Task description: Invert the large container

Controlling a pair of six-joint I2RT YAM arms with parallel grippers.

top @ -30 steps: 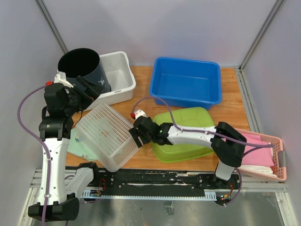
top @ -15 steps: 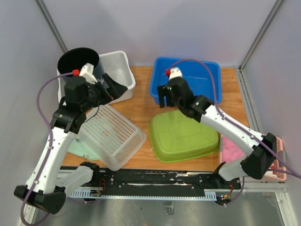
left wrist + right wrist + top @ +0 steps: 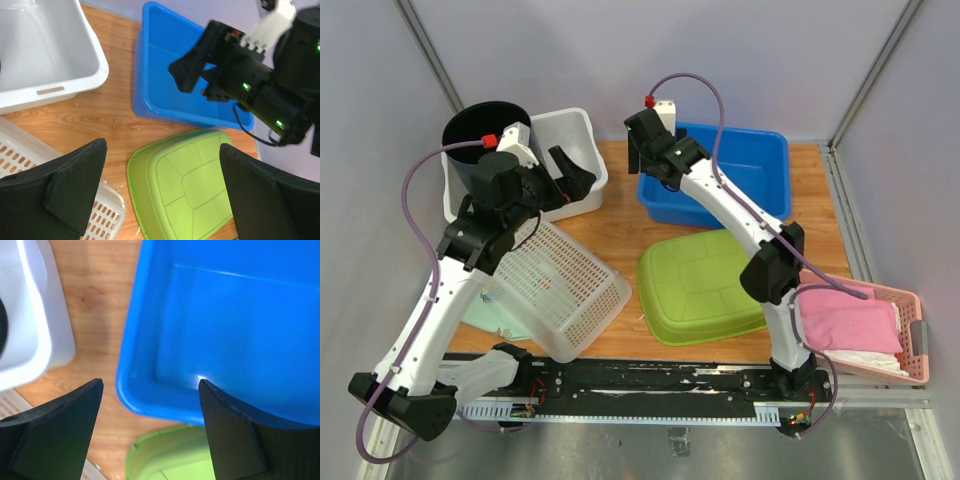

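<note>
Tubs we count: one blue tub (image 3: 752,165), one green tub (image 3: 705,290) overturned. Our left gripper (image 3: 165,187) and right gripper (image 3: 150,427) gape empty; basket (image 3: 555,290) partly hides a cloth (image 3: 482,312).

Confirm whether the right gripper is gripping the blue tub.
No, the right wrist view shows the right gripper open over the blue tub, its fingers spread wide and not closed on the rim.

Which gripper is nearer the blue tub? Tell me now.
Right. The right gripper hovers over the rim of the blue tub; the left gripper hangs farther off, by the white bin.
</note>
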